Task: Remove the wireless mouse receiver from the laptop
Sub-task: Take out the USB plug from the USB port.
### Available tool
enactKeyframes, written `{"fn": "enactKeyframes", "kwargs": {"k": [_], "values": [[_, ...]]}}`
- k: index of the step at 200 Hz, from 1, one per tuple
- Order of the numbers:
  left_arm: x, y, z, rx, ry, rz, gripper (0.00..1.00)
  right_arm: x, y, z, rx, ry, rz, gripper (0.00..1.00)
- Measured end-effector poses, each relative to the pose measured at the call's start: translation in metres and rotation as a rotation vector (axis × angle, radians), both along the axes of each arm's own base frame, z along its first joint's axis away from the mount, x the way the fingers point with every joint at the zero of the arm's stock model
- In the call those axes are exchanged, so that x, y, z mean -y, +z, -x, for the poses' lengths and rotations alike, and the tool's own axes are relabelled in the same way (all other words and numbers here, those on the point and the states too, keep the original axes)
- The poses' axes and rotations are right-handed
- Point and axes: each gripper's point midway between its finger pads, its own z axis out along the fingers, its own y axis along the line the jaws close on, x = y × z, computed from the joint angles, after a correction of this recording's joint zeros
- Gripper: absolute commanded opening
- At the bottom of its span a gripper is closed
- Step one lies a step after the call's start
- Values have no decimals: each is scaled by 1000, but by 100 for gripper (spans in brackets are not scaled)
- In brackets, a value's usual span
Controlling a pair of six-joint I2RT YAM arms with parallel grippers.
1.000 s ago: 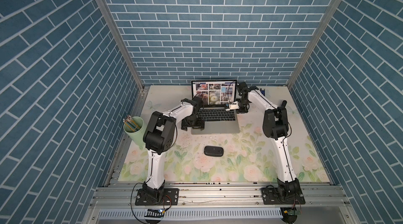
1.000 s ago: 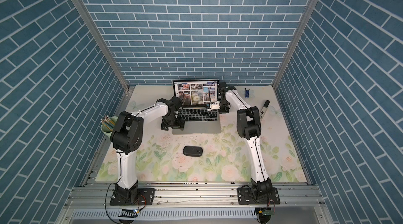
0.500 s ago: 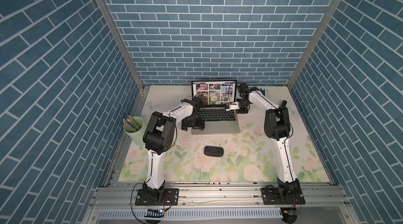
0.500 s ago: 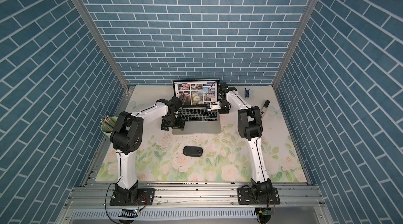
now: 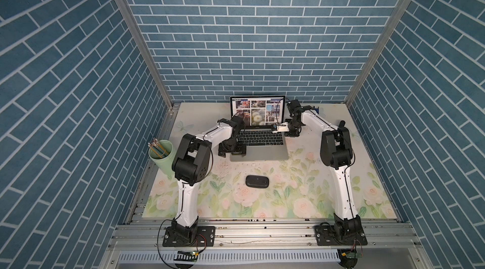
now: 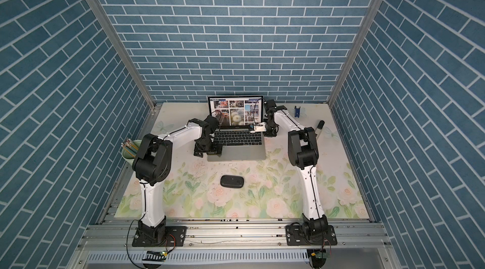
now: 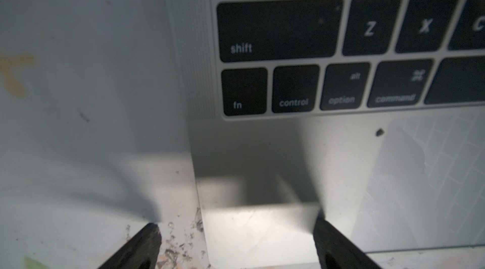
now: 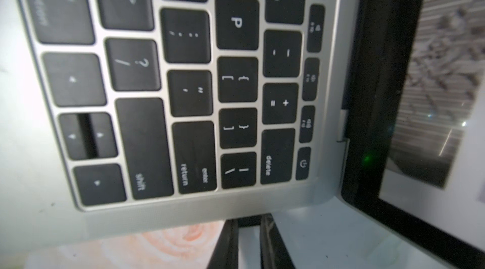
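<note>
Receiver [image 8: 249, 220]: sticks out at right edge of laptop [image 8: 183, 218] near back corner, looks light, stiff, slick, best taken by its sides; right gripper [image 8: 248, 225] pinching it, left gripper [image 7: 236, 223] spread astride front-left corner.

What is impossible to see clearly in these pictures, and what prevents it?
- Right wrist view: the wireless mouse receiver is only a dark sliver between the right gripper's fingers; the laptop's edge hides its port.
- Both top views: this receiver is too small to find.
- Left wrist view: the frame edge cuts off the open left gripper.
- A top view: the small blue object is too small to identify.
</note>
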Motion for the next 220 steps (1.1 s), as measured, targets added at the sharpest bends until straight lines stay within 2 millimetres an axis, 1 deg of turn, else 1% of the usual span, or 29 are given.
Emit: {"fn": "enactKeyframes", "kwargs": {"k": [30,48,67,91,116,130,142,154,159,166,171,174,179,180,183,185,187,188,190,193,194,197,201,206,207,210,215,217,220], "values": [[0,0,0,0,0,0,96,12,1,-4,5,-15,17,0],[0,0,0,-1,0,0,96,30,0,-9,15,-47,52,0],[0,0,0,-1,0,1,96,54,0,-16,26,-91,86,0],[0,0,0,1,0,0,97,71,0,-18,31,-121,114,0],[-1,3,-2,14,-2,-8,99,76,2,-16,36,-133,122,0],[-2,6,-3,28,-5,-15,100,78,3,-11,29,-142,122,0],[-2,14,-7,56,-6,-16,100,79,4,-4,16,-152,123,0],[-1,29,-13,99,-7,-7,100,80,4,11,-9,-160,130,0],[0,38,-16,126,-7,-1,100,80,6,17,-13,-162,132,0],[1,56,-22,173,-8,10,100,83,8,32,-39,-169,142,0],[2,67,-25,205,-8,19,100,83,14,39,-39,-169,145,0],[2,78,-28,232,-9,27,99,83,14,40,-39,-172,145,0],[3,89,-31,263,-8,36,100,80,22,50,-31,-175,144,0],[3,96,-32,281,-7,41,100,80,22,50,-31,-175,144,0],[3,101,-33,295,-7,45,100,79,28,56,-25,-174,145,0],[3,110,-35,320,-6,50,100,78,31,61,-22,-174,143,0],[3,112,-35,327,-6,52,100,77,33,64,-23,-173,145,0],[2,122,-36,353,-4,59,100,76,37,66,-17,-170,143,0],[2,122,-36,353,-4,59,100,75,40,69,-16,-169,142,0],[2,128,-37,370,-3,63,100,71,45,72,-9,-166,138,0],[2,134,-37,385,-2,69,100,70,48,74,-2,-165,136,0],[1,139,-37,397,-1,72,100,67,53,78,11,-166,130,0],[0,154,-36,438,2,84,100,61,62,84,27,-157,121,0],[-1,165,-35,468,5,92,99,59,65,87,33,-155,119,0],[-1,165,-35,468,5,92,100,53,74,93,51,-148,108,0],[-3,175,-34,494,7,101,99,49,79,97,61,-142,102,0],[-4,182,-32,514,10,105,100,44,86,103,77,-135,92,0],[-5,189,-30,535,11,114,100,41,89,107,82,-136,87,0],[-6,193,-29,549,13,118,100,34,98,114,102,-122,74,0]]}}
